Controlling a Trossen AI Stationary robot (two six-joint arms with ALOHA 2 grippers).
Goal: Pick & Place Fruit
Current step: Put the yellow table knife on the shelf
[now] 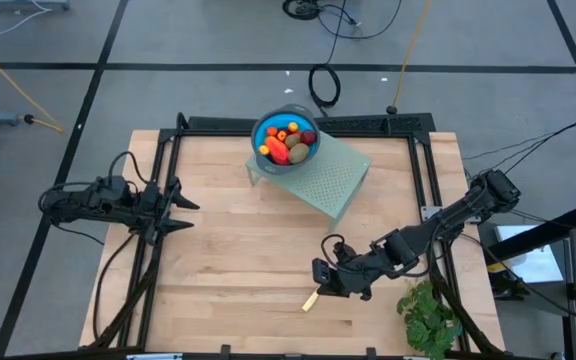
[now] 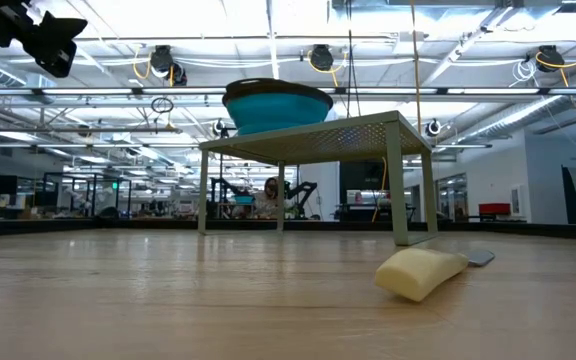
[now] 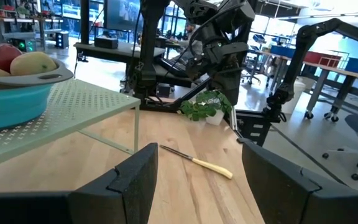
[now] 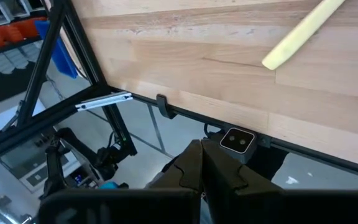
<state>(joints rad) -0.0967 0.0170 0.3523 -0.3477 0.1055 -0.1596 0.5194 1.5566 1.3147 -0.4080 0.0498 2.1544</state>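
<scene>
A pale wooden table carries it all. On it stands a light green perforated stand, a blue bowl sitting on that. A pale-handled knife lies flat near the front edge, a leafy green bunch beside the front right corner.

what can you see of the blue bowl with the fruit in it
The round blue bowl with a grey rim sits upright on the pale green perforated metal stand, near its far corner, raised above the wooden table. It looks like plastic. It is filled with small fruit pieces: red, orange and brownish-green ones, heaped to about rim height. Only the stand and the fruit touch it; neither claw is near.
</scene>
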